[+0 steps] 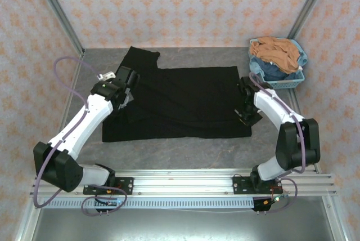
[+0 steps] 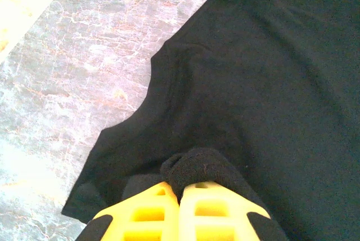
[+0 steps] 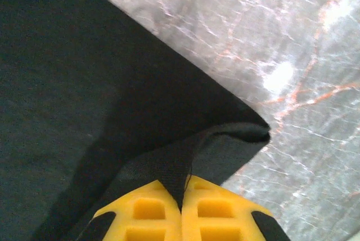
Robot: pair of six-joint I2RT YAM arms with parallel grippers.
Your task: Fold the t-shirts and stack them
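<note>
— On the grey marbled table (image 1: 185, 154), item one: black t-shirt (image 1: 185, 97), lying spread flat, its long axis running left to right in front of the arms, sleeve end pointing left, hem end pointing right

— Item two, the left gripper (image 1: 125, 83): what is it doing?

— Sitting over the sleeve end; in the left wrist view its yellow fingers (image 2: 146, 215) are pressing together on a bunched fold of the black cloth, beside the curve where the sleeve is meeting the body

— Item three, the right gripper (image 1: 247, 115)?

— Sitting at the hem's near corner; its yellow fingers (image 3: 146, 213) are pressing together on that corner, which is standing up off the table in a small peak

— Which arm is lying nearer which end?

— Each is holding its own end, so the shirt is running between them along its length; any fold, I am judging, is calling for both pinches travelling together across that axis

— Item four?

— One light-blue lattice basket (image 1: 284, 81), standing near the shirt's far right corner without touching it, carrying tan and blue garments
</note>
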